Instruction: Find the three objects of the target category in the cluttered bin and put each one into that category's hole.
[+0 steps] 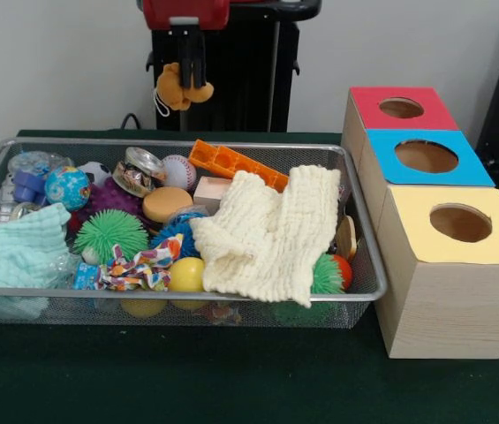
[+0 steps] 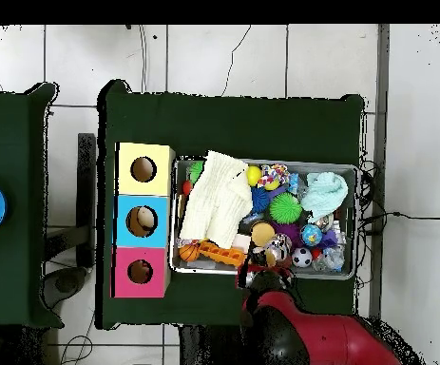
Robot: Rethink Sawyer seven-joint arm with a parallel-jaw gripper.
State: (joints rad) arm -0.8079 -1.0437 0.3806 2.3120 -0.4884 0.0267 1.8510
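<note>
While raised, end effector (image 1: 189, 78) grips plush toy (image 1: 178, 89), above bin (image 1: 355, 231)

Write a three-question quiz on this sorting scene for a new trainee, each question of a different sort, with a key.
1. True or false: the hand is shut on a small brown plush toy above the wire bin.
2. Which lies on top of the clutter at the bin's box end?
A. a cream cloth
B. a red towel
C. a black glove
3. Fill in: the box nearest the front camera has a ____ top.

Key
1. True: the toy hangs from the hand, clear of the bin.
2. A: it is draped over other toys, beside the orange block.
3. Yellow; the blue box and red box follow behind.
</note>
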